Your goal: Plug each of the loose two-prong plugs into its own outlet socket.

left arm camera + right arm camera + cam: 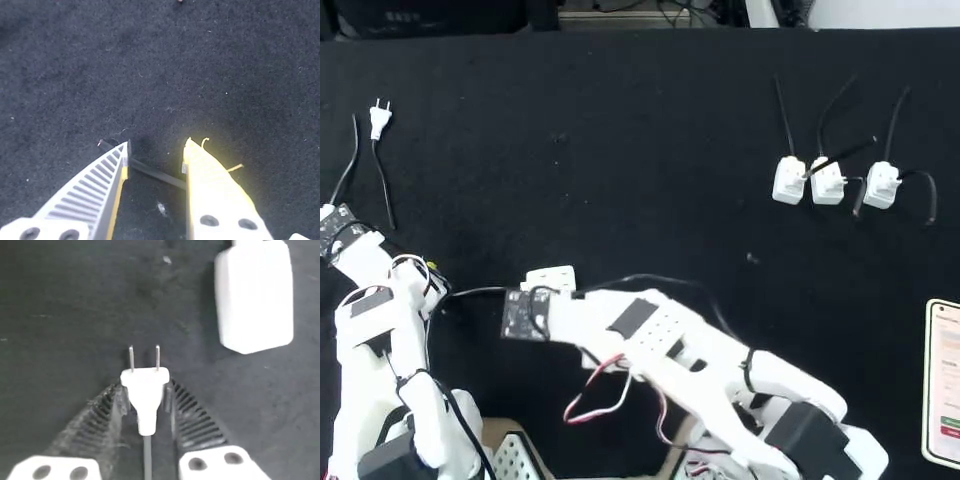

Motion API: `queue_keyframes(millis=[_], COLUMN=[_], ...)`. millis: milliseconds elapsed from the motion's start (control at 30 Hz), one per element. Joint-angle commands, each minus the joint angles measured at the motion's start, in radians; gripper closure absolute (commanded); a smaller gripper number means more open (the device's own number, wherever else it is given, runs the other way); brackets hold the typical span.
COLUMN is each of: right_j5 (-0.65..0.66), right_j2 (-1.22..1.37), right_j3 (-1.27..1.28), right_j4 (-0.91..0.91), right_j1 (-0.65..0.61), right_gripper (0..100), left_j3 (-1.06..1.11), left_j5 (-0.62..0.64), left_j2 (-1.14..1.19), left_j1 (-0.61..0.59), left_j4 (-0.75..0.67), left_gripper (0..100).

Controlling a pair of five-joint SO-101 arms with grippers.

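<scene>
Your right pincer [145, 388] grips a plug [144, 400], prongs forward, with a socket [254, 295] just beside it. Next, probably, swing the prongs to face that socket. Your left pincer [156, 144] is spread apart astride a cable [155, 175].

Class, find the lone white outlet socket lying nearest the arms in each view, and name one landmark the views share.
High view: the white outlet socket lies left of centre, just beyond the right arm's wrist.
Right wrist view: it lies beyond and beside the two-prong plug held by the right gripper.
Left wrist view: the left gripper straddles a black cable.
Shared landmark: the black mat.
</scene>
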Motion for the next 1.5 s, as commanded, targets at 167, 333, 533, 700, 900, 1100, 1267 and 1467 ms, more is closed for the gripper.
queue_keyframes(millis=[167, 333, 533, 700, 900, 1100, 1267, 1467], right_j5=[-0.009, -0.012, -0.015, -0.020, -0.040, -0.063, -0.058, -0.055], right_j2=[0.001, 0.001, 0.005, 0.005, 0.005, 0.007, 0.007, 0.007], right_j3=[-0.056, -0.067, -0.110, -0.111, -0.091, -0.070, -0.071, -0.068], right_j4=[-0.028, -0.031, -0.069, -0.069, -0.061, -0.071, -0.071, -0.069], right_j1=[0.095, 0.138, 0.209, 0.209, 0.184, 0.120, 0.121, 0.123], right_gripper=[87.2, 80.2, 81.5, 81.5, 81.5, 81.5, 81.5, 81.5], left_j3=[-0.058, -0.058, -0.058, -0.058, -0.058, -0.058, -0.058, -0.058], left_j5=[0.008, 0.008, 0.008, 0.008, 0.008, 0.008, 0.008, 0.008], left_j2=[-0.006, -0.006, -0.005, -0.005, -0.005, -0.006, -0.006, -0.006], left_j1=[0.001, 0.001, 0.001, 0.001, 0.001, 0.001, 0.001, 0.001], left_j4=[-0.017, -0.017, -0.017, -0.017, -0.017, -0.017, -0.017, -0.017], left_gripper=[82, 82, 82, 82, 82, 82, 82, 82])
